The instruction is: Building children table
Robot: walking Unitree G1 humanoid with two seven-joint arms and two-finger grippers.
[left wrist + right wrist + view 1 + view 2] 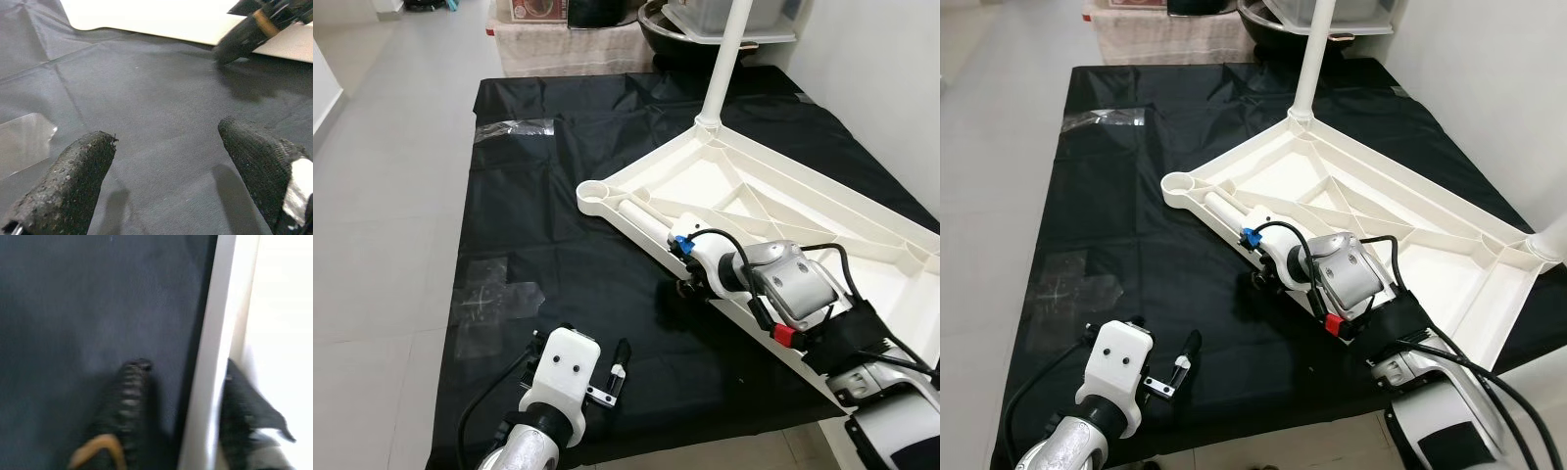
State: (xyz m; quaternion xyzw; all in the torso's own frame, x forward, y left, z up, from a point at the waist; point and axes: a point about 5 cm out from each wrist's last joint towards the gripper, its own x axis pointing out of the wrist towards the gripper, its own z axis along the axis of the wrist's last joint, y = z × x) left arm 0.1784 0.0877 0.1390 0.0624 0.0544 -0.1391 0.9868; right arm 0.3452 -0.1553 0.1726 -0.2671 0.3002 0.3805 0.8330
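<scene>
Tabletop of white plastic lies upside down on the black sheet that covers a table, its ribbed underside facing up. Picture the head camera's view as a clock. The panel runs along a diagonal, from an open round leg socket near the centre down toward 4 o'clock, where its long rim heads off past your right arm. One white leg already stands upright in the corner at about 1 o'clock, and the right eye view shows a second leg rising at the 3 o'clock corner.

Your right tool sits on that long rim, a little down the diagonal from the open socket. Its fingers are spread and straddle the rim: one black finger rests outside on the sheet and the other inside the panel. From the pictures you cannot be sure it is squeezing the rim.

Your left tool is at about 7 o'clock, well apart from the panel, fingers spread wide with nothing between them, hovering over bare sheet. The panel's edge lies ahead of it and to its right.

So the right arm is much the nearer one. The socket lies up the rim from it, toward 11 o'clock, and any move there should probably follow that diagonal.
</scene>
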